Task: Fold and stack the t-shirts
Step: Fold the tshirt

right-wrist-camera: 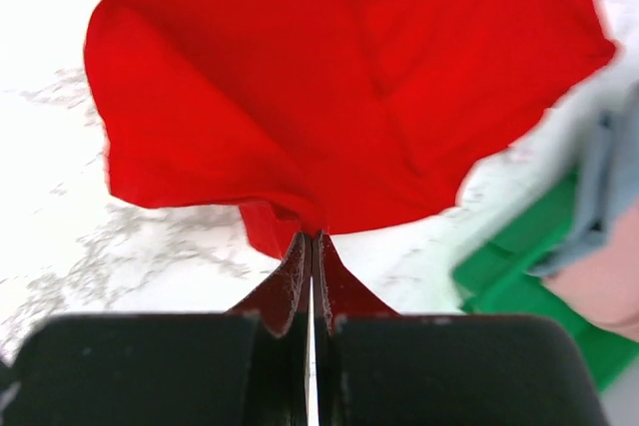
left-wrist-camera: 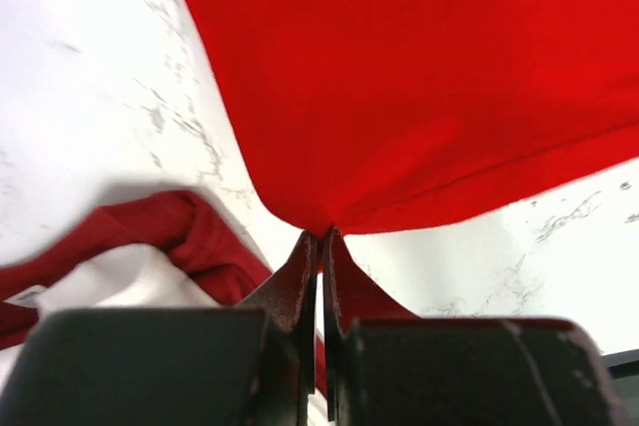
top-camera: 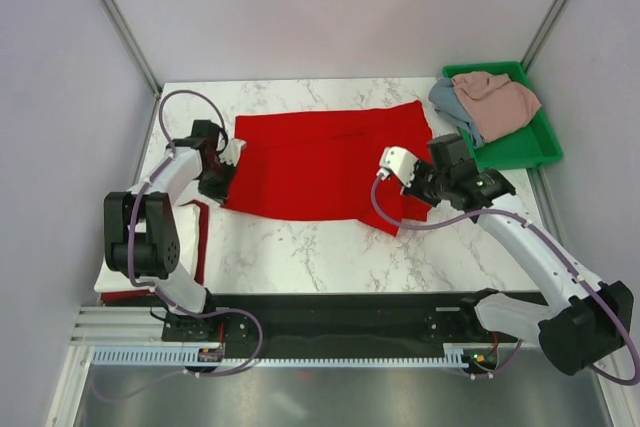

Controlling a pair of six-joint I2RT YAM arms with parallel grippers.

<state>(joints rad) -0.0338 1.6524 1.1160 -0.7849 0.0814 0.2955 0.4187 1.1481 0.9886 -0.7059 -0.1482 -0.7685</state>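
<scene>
A large bright red t-shirt (top-camera: 320, 162) lies spread across the middle of the marble table. My left gripper (top-camera: 222, 183) is shut on its left edge, and the cloth bunches into the closed fingertips (left-wrist-camera: 321, 234). My right gripper (top-camera: 415, 192) is shut on the shirt's near right corner, which is pulled up into a gathered fold (right-wrist-camera: 311, 236). In the wrist views the red t-shirt (left-wrist-camera: 419, 77) (right-wrist-camera: 339, 77) stretches away from each pair of jaws. A pale pink t-shirt (top-camera: 500, 97) and a grey-blue one (top-camera: 450, 102) lie crumpled in the tray.
The green tray (top-camera: 540, 152) stands at the back right corner, close to my right arm. At the near left edge lies a white cloth (left-wrist-camera: 130, 281) with a dark red one (left-wrist-camera: 190, 236) under it, partly under my left arm. Walls close in on three sides.
</scene>
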